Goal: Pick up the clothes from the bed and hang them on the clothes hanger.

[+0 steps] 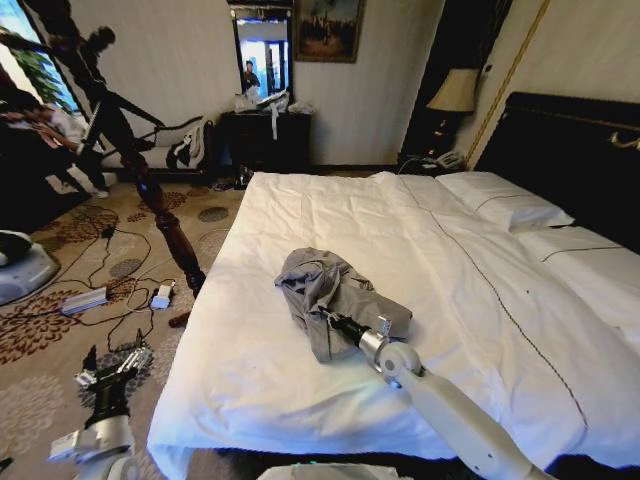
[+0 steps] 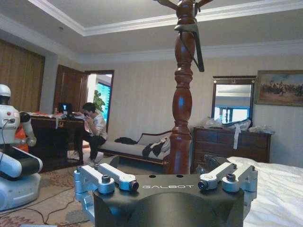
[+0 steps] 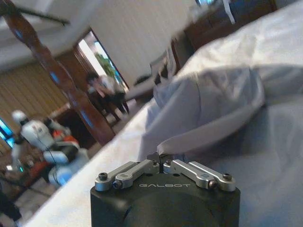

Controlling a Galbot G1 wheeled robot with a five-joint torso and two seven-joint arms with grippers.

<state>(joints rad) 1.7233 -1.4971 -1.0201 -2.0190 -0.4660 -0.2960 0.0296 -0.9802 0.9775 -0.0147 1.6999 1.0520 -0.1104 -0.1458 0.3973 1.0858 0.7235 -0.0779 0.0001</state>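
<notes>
Now, clothes: the pale blue-grey soft shirt lies crumpled on the wide white bed, near its foot.
Right claw: closed, pinching a shirt fold, probably for lifting.
Left claw: open, waiting low beside the bed.

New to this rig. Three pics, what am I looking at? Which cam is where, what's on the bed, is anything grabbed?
It is a wheeled robot with two arms, each ending in a two-finger gripper. The wide picture comes from a camera on its head, looking down at the bed. The other two come from cameras on each wrist, so the black block at the bottom is that arm's own gripper.

On the white sheet lies a crumpled blue-grey shirt. The right gripper has reached onto the bed, and its fingers look closed on a fold of the shirt. The left gripper hangs open beside the bed, over the carpet, holding nothing. A dark wooden post stands near the bed's corner.
</notes>
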